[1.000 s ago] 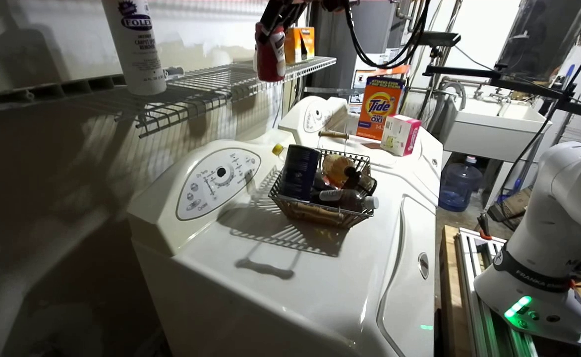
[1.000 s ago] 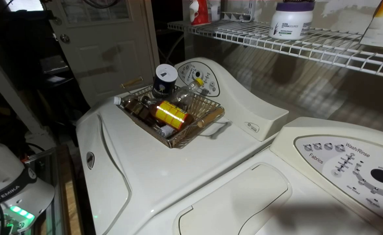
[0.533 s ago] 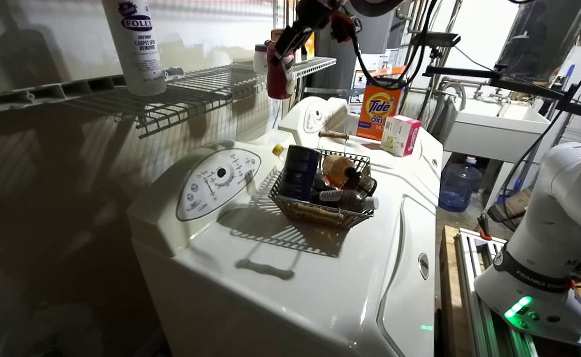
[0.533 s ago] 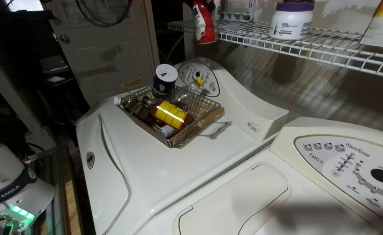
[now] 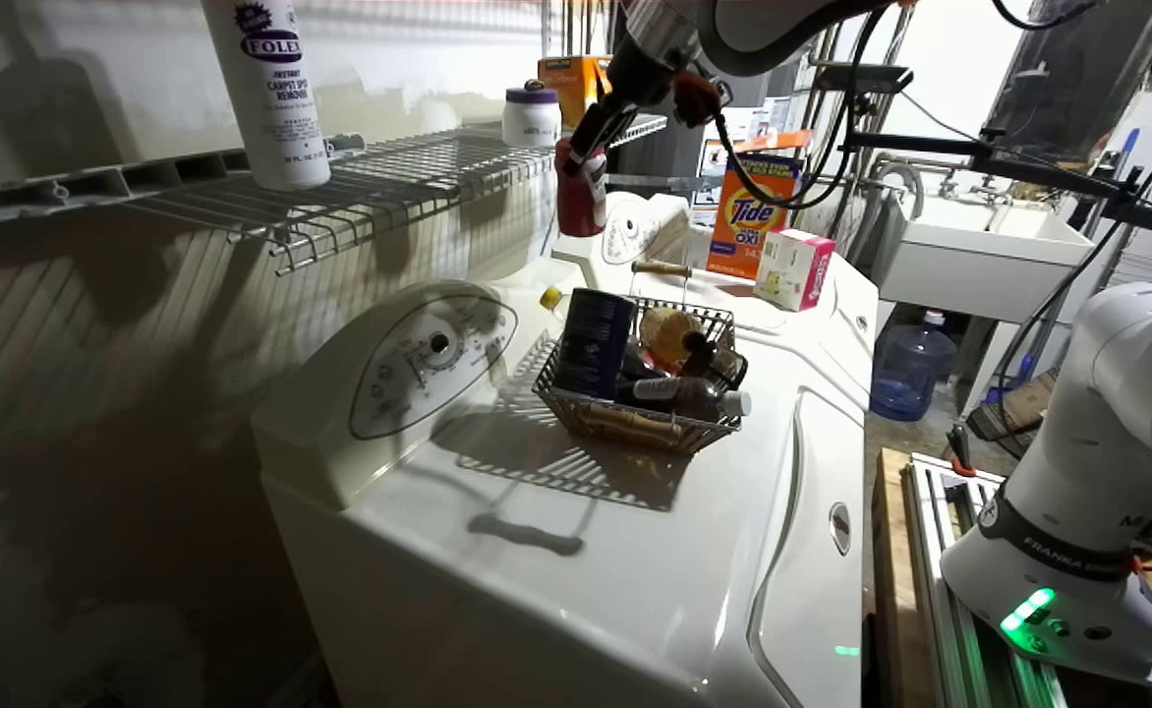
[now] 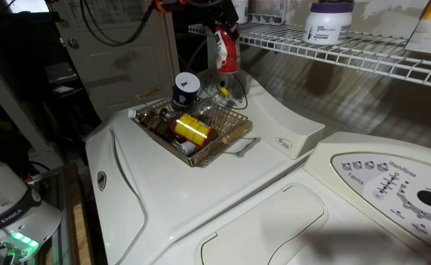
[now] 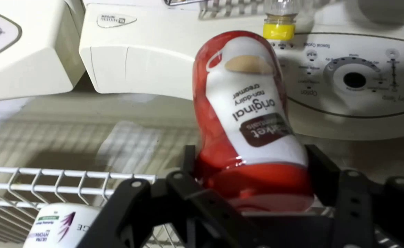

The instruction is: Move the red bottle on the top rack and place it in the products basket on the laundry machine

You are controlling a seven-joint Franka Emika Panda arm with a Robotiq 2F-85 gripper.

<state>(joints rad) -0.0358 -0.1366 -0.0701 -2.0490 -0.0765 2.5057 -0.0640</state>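
Note:
The red bottle, with a white label, shows in both exterior views [image 5: 581,205] [image 6: 227,55] and in the wrist view [image 7: 246,100]. My gripper [image 5: 591,146] is shut on it; in the wrist view the two fingers [image 7: 250,153] press its sides. The bottle hangs in the air, slightly tilted, in front of the white wire top rack [image 5: 438,167] [image 6: 351,55]. The products basket [image 5: 625,425] [image 6: 234,136], with slatted sides and wooden handles, sits on the white laundry machine [image 5: 537,580] [image 6: 171,191], below the bottle and nearer the robot. The bottle's cap cannot be made out.
The basket holds a dark blue canister [image 6: 186,92] and several bottles, one yellow-labelled [image 6: 191,129]. On the rack stand a tall white bottle [image 5: 271,108], a purple-lidded jar [image 6: 327,24] and an orange carton [image 5: 571,87]. A Tide box [image 5: 753,211] stands on the neighbouring machine [image 6: 366,206].
My gripper has carried the red bottle off the rack's front edge, outward and downward. The jar behind it has come fully into view. The basket has not moved.

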